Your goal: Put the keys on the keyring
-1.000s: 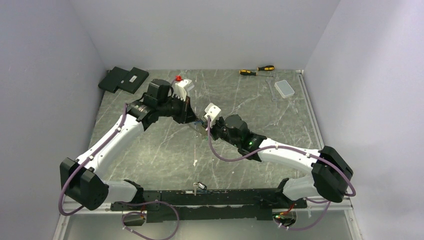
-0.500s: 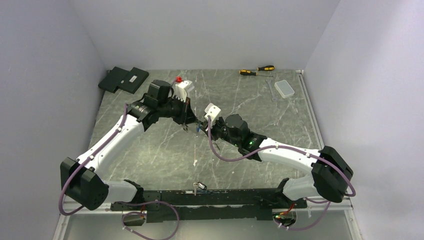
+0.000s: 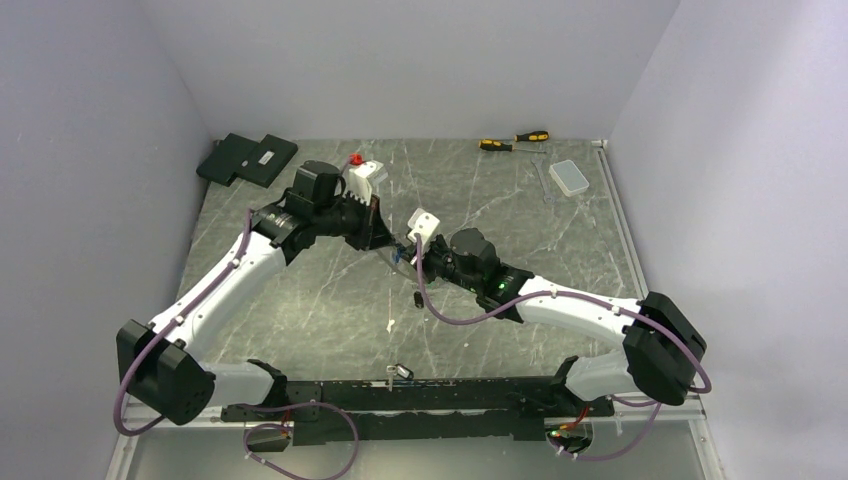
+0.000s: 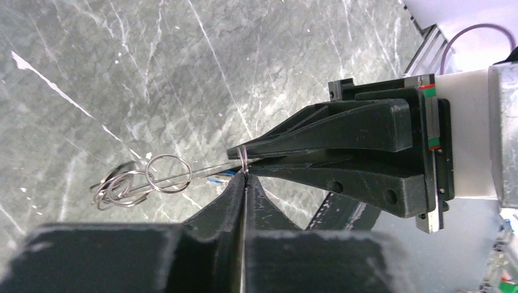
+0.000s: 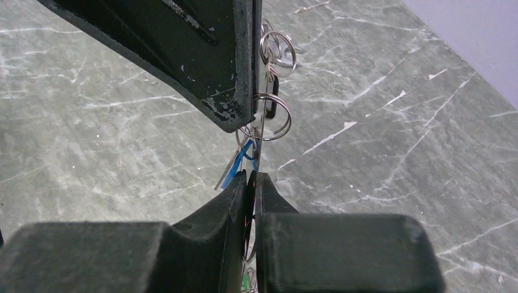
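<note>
Above the middle of the grey marbled table [image 3: 300,300], the two arms meet tip to tip with the keyring [image 4: 201,171] strung between them, clear of the surface. The left gripper [image 4: 244,176] is closed completely, its tips on the wire. The right gripper [image 5: 255,177] is closed to a hairline, nipping the same strand just beside the left gripper's tips.

The keyring is thin, bright silvery wire: light, springy rather than rigid, and smooth enough to slide or twist in flat black plastic fingers. A grip right at the fingertips, across the wire and close to where a key must pass, looks best. Held far from that spot, the loop would likely flop and sag.

Several small round split rings [image 4: 125,186] hang on the wire in a loose bunch and will probably swing and tangle when it moves. The blue key [image 5: 237,165] dangles just off the right gripper's tips, a flat plastic head on a tiny metal blade, easy to knock askew. A sliver of green low between the right fingers [image 5: 201,244] may be the green key [image 5: 247,282], though too little shows to be sure.
</note>
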Robot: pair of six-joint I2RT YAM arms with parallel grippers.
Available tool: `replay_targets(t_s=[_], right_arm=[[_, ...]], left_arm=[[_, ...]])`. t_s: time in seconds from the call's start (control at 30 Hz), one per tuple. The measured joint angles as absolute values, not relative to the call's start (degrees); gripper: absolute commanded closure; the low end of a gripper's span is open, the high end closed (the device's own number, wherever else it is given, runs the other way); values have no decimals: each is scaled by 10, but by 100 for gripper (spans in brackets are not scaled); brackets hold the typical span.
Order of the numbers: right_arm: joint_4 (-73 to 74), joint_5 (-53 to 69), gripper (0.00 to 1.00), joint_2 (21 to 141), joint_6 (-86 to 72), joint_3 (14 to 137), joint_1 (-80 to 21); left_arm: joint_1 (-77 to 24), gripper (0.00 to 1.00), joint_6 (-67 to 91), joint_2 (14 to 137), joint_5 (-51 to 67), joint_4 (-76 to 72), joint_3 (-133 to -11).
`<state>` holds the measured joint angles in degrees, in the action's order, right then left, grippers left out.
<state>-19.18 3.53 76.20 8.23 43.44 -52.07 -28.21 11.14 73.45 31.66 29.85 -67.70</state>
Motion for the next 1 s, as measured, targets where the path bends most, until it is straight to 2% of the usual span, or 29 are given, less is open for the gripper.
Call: replay_targets(t_s=[0.03,0.07,0.13,0.17,0.4,0.67,0.87,1.0], right_arm=[[-192,36,100,762,84,434,-521],[-191,36,100,762,84,434,-521],[-184,35,100,762,86,434,-521],[-179,34,100,762,86,434,-521],[-136,4,100,759,103,437,-519],[-90,-19,100,764,116,476,-519],[-83,-16,100,817,80,533,-510],[-74,-14,100,829,37,541,-462]], left_arm=[[-282,69,110,735,317,298,-677],[-282,47,107,734,316,298,-677],[-282,12,101,732,313,299,-677],[-282,2,99,729,309,302,-677],[-282,0,61,665,188,299,-652],[-282,0,34,507,14,178,-484],[-282,1,2,494,-66,168,-465],[-282,1,-10,492,-90,170,-465]])
